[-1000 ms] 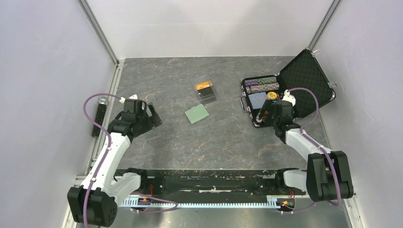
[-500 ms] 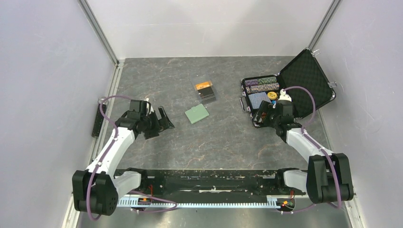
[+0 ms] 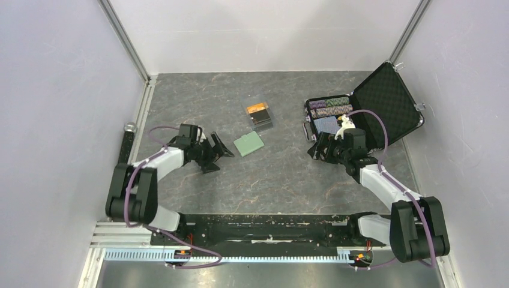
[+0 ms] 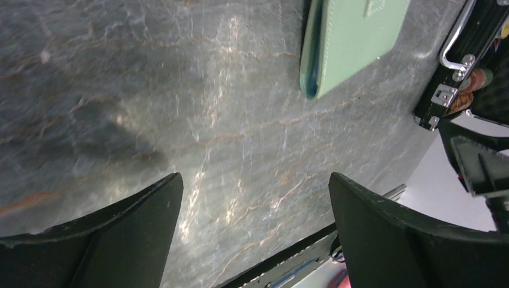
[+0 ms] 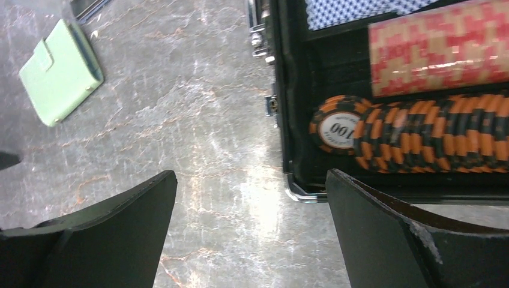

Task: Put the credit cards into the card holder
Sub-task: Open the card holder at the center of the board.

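Observation:
The credit cards (image 3: pixel 259 114) lie in a small stack at mid-table, an orange one on top towards the back and dark ones under it. Just in front of them the pale green card holder (image 3: pixel 248 143) lies closed and flat; it also shows in the left wrist view (image 4: pixel 354 36) and the right wrist view (image 5: pixel 60 72). My left gripper (image 3: pixel 219 156) is open and empty, low over the table a little left of the holder, its jaws (image 4: pixel 253 180) pointing towards it. My right gripper (image 3: pixel 316 149) is open and empty (image 5: pixel 251 174), over bare table at the case's front left corner.
An open black case (image 3: pixel 366 111) stands at the right, lid raised, holding rows of poker chips (image 5: pixel 420 138) and a blue patterned deck. Its metal-edged corner (image 5: pixel 300 195) is close to my right fingertip. White walls enclose the table on three sides.
My left arm has swung right and come down towards the card holder. My right gripper has moved left, off the case and over the table. Cards and holder have not moved.

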`<state>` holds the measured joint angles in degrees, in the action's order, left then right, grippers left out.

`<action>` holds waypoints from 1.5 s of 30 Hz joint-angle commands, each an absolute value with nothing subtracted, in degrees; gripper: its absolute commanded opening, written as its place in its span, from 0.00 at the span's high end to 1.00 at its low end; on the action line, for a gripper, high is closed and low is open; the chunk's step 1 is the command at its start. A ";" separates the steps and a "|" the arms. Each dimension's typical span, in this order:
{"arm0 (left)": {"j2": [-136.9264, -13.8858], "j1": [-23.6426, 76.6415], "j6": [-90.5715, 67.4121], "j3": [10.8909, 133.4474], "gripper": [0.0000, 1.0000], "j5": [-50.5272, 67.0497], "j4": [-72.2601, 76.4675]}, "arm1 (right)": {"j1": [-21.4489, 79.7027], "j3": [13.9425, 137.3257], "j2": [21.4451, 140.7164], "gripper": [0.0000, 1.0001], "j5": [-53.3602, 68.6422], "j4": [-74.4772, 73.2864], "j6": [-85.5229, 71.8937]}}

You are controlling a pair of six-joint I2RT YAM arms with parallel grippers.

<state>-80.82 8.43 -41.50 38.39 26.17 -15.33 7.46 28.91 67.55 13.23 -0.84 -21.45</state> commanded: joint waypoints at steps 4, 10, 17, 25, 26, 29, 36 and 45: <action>-95.06 13.25 -49.55 47.31 0.15 29.68 -2.39 | 9.62 31.96 69.90 0.02 17.04 -2.33 -22.14; -103.68 15.27 -51.43 54.11 0.35 25.56 -2.40 | 9.66 37.24 71.61 0.02 17.51 -6.21 -20.62; -107.81 16.69 -50.12 59.00 0.81 23.58 -5.31 | 9.65 40.10 73.02 0.02 17.80 -8.60 -18.74; -101.15 18.27 -44.86 57.62 0.98 23.28 -8.42 | 9.63 41.50 73.05 0.02 17.97 -10.20 -17.37; -99.32 18.35 -44.00 57.06 0.98 23.69 -8.64 | 9.66 41.48 72.95 0.02 18.29 -10.13 -17.54; -94.54 18.55 -42.34 54.70 0.98 25.56 -9.17 | 9.73 40.99 72.95 0.02 19.87 -9.70 -17.98; -83.01 18.97 -43.55 47.10 0.98 29.93 -7.76 | 11.29 36.62 73.31 0.02 28.55 -1.68 -25.40; -71.15 18.94 -47.01 40.91 0.98 34.53 -4.79 | 20.56 35.07 76.79 0.02 33.90 11.28 -36.74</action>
